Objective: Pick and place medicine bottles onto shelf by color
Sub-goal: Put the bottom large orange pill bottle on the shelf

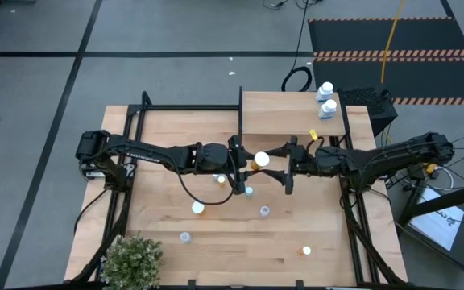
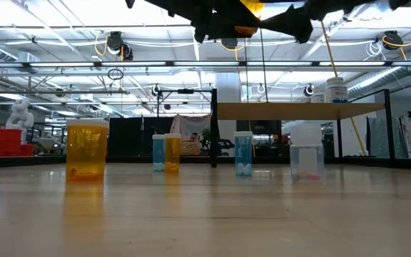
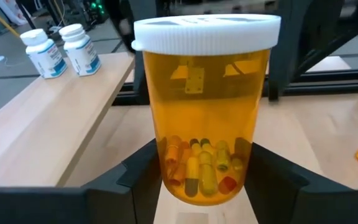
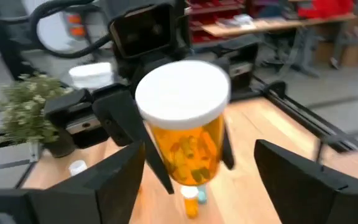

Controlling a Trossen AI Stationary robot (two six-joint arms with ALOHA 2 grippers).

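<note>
I see my left gripper (image 3: 201,180) clamping the orange bottle (image 3: 204,106), which sits untouched between my right gripper's (image 4: 201,180) wide-open jaws.

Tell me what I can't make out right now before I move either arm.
- High view: bottle colors on the table are too small to sort.
- Low view: both grippers are cut off by the top edge.
- Left wrist view: the orange bottle in the left gripper blocks part of the right gripper behind it.

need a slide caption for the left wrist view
Left pincer holds an orange bottle of capsules upright beside the shelf, where two white bottles stand.
</note>
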